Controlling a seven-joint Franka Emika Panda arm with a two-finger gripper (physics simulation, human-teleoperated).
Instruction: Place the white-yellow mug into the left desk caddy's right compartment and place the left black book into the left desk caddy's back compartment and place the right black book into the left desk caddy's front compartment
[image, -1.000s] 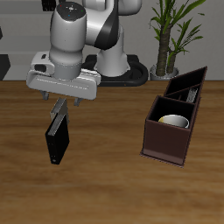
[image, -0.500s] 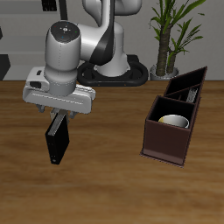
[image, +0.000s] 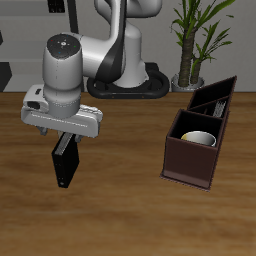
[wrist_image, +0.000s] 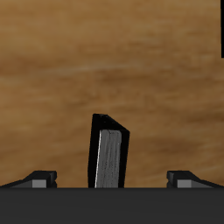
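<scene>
Exterior view first: the left desk caddy (image: 200, 140) is a dark brown box with a black inside, standing on the wooden table (image: 120, 210). Its wide square part, the right compartment (image: 196, 132), holds the white-yellow mug (image: 199, 139), a small cream cup. One of the long thin slots farther back has a light grey flat thing in it, too small to name. A black book (image: 65, 161) stands upright on the table, well apart from the caddy. The gripper (image: 68, 138) is right over the book's top, but I cannot tell if it pinches it.

Wrist view next: the book (wrist_image: 109, 150) is thin and black with grey page edges. It stands between the two fingertips (wrist_image: 41, 178), which sit wide apart and do not touch it.
</scene>
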